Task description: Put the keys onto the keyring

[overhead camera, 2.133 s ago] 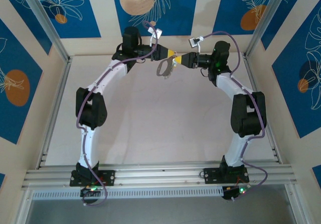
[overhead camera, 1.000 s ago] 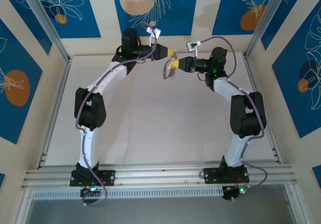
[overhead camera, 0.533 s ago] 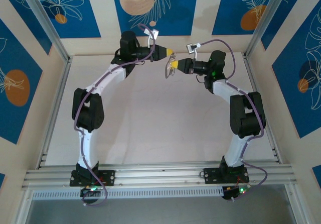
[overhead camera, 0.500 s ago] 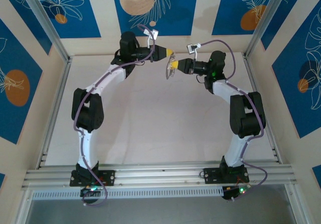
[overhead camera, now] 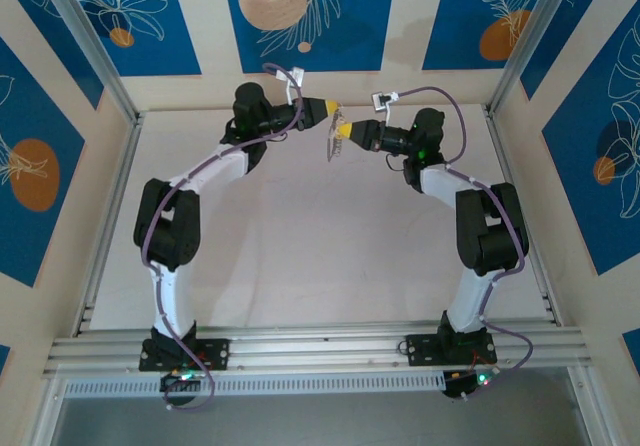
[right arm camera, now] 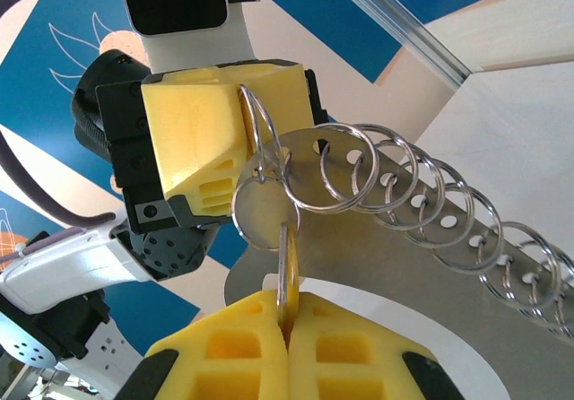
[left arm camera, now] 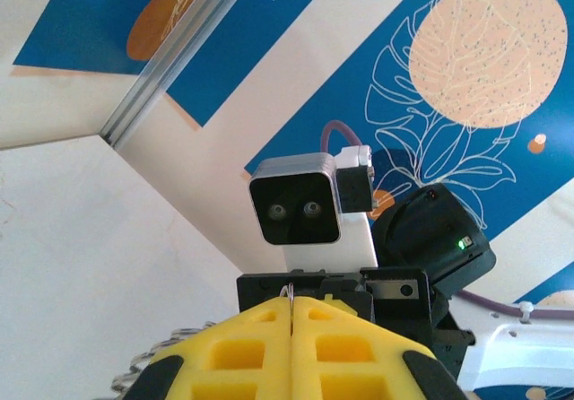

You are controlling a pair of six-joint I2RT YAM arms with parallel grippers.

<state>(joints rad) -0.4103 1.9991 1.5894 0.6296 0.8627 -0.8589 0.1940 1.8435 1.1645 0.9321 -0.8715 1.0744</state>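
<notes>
Blue leaf-print panels back the pale table, above whose far edge both wrists have slid leftward since two seconds ago. The left gripper is clenched on the thin keyring. The keys trail rightward in mid-air, and the right gripper pinches the first one's blade. From above, the bunch now looks narrower.

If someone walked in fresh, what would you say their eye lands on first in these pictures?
Two yellow-tipped grippers meet tip to tip at the far end of the table: the left gripper and the right gripper. Close up, the left's shut jaws pinch a thin keyring, the right's grip a round-headed key beside it, and a row of silvery rings trails off to the right.
</notes>
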